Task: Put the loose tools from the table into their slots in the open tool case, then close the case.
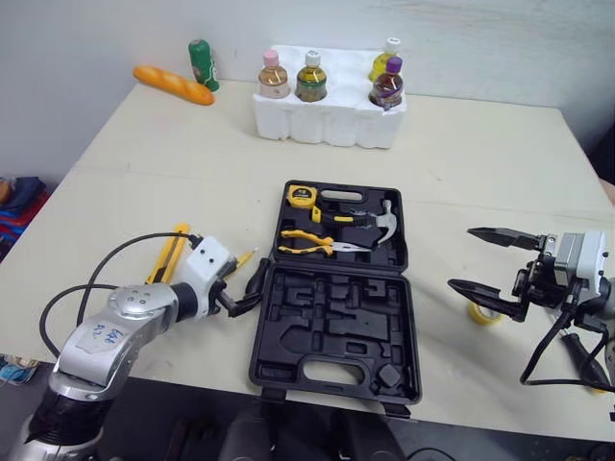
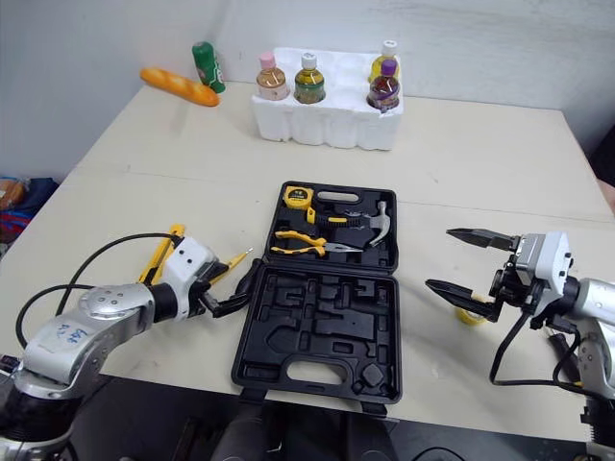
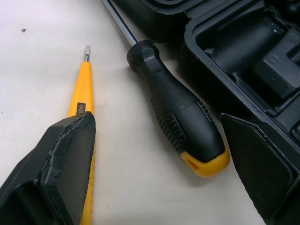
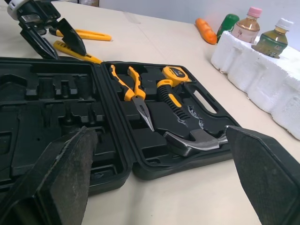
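- Plainly, from the head: left gripper (image 1: 242,290) open, just beside the case's (image 1: 332,327) left edge; right gripper (image 1: 463,257) open, well off to the right.
- Left wrist: screwdriver (image 3: 183,122) lies on the table between the spread fingers (image 3: 65,159), handle nearest, shaft pointing away.
- Right wrist: hammer (image 4: 197,138) and pliers (image 4: 133,89) sit slotted.

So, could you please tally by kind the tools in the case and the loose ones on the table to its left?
Tape measure: 1
Pliers: 1
Hammer: 1
Screwdrivers: 2 (black-handled screwdriver, yellow screwdriver)
Utility knife: 1
Total: 6
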`<state>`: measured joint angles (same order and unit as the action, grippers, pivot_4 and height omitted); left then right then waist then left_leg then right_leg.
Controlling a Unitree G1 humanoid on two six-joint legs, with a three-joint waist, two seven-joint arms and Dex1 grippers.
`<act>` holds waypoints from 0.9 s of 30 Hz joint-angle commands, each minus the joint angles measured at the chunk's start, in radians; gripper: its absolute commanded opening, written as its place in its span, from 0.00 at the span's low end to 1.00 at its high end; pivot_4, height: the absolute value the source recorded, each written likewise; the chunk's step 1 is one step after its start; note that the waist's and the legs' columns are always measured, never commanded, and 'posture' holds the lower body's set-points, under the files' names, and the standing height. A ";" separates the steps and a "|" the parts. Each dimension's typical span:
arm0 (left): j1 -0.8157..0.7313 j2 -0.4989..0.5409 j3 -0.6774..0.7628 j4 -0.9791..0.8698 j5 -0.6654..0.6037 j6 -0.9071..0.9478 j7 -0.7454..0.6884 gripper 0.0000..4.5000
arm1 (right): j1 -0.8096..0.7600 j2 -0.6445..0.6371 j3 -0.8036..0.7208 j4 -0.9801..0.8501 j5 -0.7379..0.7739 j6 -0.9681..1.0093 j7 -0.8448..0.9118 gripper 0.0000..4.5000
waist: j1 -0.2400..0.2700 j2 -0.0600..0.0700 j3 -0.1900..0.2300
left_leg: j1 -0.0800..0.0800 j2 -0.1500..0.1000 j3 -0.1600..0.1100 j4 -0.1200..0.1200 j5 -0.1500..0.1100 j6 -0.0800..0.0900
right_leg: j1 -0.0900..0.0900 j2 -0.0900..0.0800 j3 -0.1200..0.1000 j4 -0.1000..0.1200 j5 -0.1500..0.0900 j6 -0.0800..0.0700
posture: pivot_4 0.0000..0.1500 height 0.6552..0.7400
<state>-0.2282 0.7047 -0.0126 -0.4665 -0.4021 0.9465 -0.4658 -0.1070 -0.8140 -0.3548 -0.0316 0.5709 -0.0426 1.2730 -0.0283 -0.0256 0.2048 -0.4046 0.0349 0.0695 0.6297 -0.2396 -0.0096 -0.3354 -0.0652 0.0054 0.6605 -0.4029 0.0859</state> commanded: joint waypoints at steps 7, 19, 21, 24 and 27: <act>-0.043 -0.022 -0.043 0.048 0.041 -0.090 -0.055 1.00 | -0.006 0.005 -0.025 -0.019 0.014 -0.022 -0.002 1.00 | 0.000 0.000 0.000 | 0.000 0.000 0.000 0.000 0.000 0.000 | 0.000 0.000 0.000 0.000 0.000 0.000 | 1.00 1.00; -0.032 -0.048 -0.112 0.055 0.121 -0.137 -0.062 1.00 | 0.013 0.005 -0.004 -0.071 0.021 0.011 -0.020 1.00 | 0.002 0.000 0.000 | 0.000 0.000 -0.001 0.000 0.000 0.000 | 0.001 0.000 0.000 -0.001 0.000 0.000 | 1.00 1.00; -0.028 -0.051 -0.112 0.056 0.127 -0.142 -0.062 1.00 | 0.019 0.006 -0.006 -0.079 0.024 0.019 -0.024 1.00 | 0.002 0.000 0.000 | 0.000 0.000 -0.001 0.000 0.000 0.000 | 0.001 0.000 0.000 -0.001 0.000 0.000 | 1.00 1.00; -0.027 -0.055 -0.114 0.059 0.137 -0.148 -0.063 0.81 | 0.028 0.010 -0.009 -0.094 0.028 0.028 -0.030 1.00 | 0.001 0.000 0.000 | 0.000 0.000 -0.001 0.000 0.000 0.000 | 0.001 0.000 -0.001 -0.001 0.000 0.000 | 1.00 1.00; -0.030 -0.046 -0.110 0.078 0.151 -0.158 -0.073 0.55 | 0.057 0.020 -0.008 -0.123 0.037 0.040 -0.034 1.00 | 0.001 0.000 0.000 | 0.000 0.000 -0.001 0.000 0.000 0.000 | 0.001 0.000 -0.001 -0.001 0.000 0.000 | 1.00 1.00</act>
<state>-0.2607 0.6477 -0.1204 -0.3834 -0.2610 0.8032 -0.5209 -0.0580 -0.8011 -0.3521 -0.1168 0.5818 -0.0081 1.2436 -0.0270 -0.0256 0.2048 -0.4043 0.0350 0.0679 0.6294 -0.2394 -0.0099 -0.3340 -0.0648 0.0044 0.6598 -0.4029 0.0859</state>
